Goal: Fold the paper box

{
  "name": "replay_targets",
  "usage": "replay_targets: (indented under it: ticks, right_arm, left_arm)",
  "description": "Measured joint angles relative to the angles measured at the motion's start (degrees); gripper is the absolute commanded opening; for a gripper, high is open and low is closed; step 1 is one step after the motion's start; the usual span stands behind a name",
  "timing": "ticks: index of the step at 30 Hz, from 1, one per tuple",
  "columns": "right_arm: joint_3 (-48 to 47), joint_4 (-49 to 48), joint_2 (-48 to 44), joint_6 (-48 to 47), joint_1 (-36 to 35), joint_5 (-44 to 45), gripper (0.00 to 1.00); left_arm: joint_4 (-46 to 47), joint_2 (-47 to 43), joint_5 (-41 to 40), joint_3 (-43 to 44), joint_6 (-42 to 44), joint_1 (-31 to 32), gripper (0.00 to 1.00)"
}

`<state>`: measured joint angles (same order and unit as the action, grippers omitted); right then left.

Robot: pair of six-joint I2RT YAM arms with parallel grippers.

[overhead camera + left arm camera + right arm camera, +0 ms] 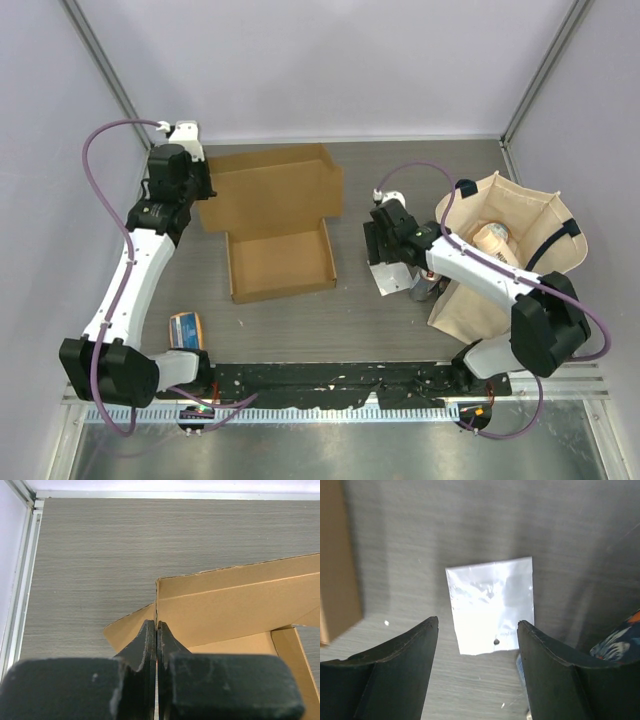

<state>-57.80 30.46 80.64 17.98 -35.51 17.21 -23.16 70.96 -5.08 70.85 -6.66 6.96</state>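
Note:
The paper box (275, 225) is brown corrugated cardboard lying mid-table. Its shallow tray faces the near side and its lid panel is raised behind. My left gripper (200, 187) is at the lid's left edge. In the left wrist view that gripper (157, 625) is shut, with a thin upright edge of the paper box (235, 600) running into the jaws. My right gripper (388, 250) hovers to the right of the box. It (477, 625) is open, with nothing between its fingers, above a flat silvery pouch (490, 605). A strip of the paper box (337, 570) shows at the left edge of the right wrist view.
A beige tote bag (510, 250) with dark handles lies at the right, holding a pale container (492, 238). The silvery pouch (390, 278) lies on the table beside it. A small orange-and-blue packet (186, 328) lies near the left arm's base. Walls close the table's back and sides.

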Motion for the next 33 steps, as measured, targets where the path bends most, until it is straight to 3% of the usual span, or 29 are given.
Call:
replay_targets:
  ticks: [6, 13, 25, 28, 33]
  right_arm:
    - [5.9, -1.4, 3.2, 1.3, 2.2, -3.7, 0.72]
    - [5.9, -4.8, 10.6, 0.4, 2.8, -5.2, 0.72]
    - [3.3, -6.8, 14.6, -2.3, 2.8, -5.4, 0.72]
    - [3.3, -7.3, 14.8, -2.5, 2.7, -5.4, 0.68]
    - [3.4, -8.6, 15.1, -2.6, 2.2, -5.4, 0.49]
  left_arm:
    - [0.1, 0.0, 0.9, -0.5, -1.2, -1.7, 0.00]
    - [0.2, -0.1, 2.2, -0.9, -2.2, -1.9, 0.00]
    - [0.2, -0.3, 3.7, -0.9, -3.3, -2.5, 0.00]
    - [0.2, -0.3, 3.8, -0.9, -3.5, -2.6, 0.00]
    - [0.2, -0.3, 4.8, -0.9, -3.7, -2.9, 0.00]
